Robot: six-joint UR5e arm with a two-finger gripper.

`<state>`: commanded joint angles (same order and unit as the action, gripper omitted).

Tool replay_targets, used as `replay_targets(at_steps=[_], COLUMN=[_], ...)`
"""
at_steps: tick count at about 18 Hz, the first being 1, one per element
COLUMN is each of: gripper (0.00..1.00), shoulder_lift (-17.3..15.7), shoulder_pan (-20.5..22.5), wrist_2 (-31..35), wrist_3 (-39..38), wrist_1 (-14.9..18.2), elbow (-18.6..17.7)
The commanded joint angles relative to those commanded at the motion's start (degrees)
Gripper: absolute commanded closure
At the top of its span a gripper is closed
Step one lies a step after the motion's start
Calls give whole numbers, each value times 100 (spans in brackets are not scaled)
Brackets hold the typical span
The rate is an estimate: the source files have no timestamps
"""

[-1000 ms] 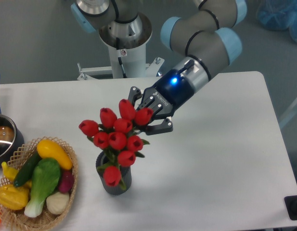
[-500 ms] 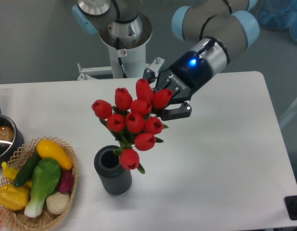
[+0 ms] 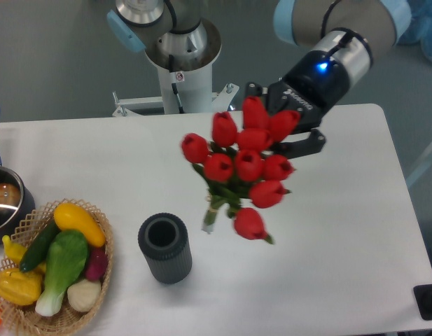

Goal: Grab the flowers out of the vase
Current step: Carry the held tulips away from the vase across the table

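The counter [image 3: 96, 150] under me is a plain white top with rounded corners, and beyond its far edge the room shows a grey floor. My white mounting post [image 3: 182, 73] stands just behind the counter's back edge. At the upper right corner of the view there is something blue and crinkled, too blurred to name.

On the counter's left side sits a wicker basket [image 3: 96, 280] with yellow, green, white and purple vegetables [image 3: 58, 262] in it. Beside it, at the very left edge, is a metal pot [image 3: 4, 203] with a blue handle.

My jaws [image 3: 282, 136] are closed on the flowers [image 3: 244, 168], gripping the bunch from behind at its upper right; the buds hide most of the fingers, with one dark finger showing to the right of the blooms. A blue light glows on my wrist.

The flowers are in the air above the counter, wholly out of the vase [image 3: 165, 248]. They are about ten bright red tulip buds packed close together, with green stems and leaves bunched below and tilted down to the left; one bud hangs lowest, off to the right.

The vase stands upright near the counter's front, below and to the left of the stem ends. It is a dark grey ribbed cylinder with its mouth open.
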<state>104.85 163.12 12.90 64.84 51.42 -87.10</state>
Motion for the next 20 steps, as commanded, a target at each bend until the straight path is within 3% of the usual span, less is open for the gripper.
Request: replay_targets(at_steps=[6,11,18,20], gripper=[100,100,100,100], shoulder_lift=[35,281,308,290], shoulder_pan=[361,625,564,590], wrist_2=[1204,1687,3462,4006], wrist_3=[1231,2075,2156,2164], wrist_1=[17,17,52,61], elbow=[0,-53,-97,-254])
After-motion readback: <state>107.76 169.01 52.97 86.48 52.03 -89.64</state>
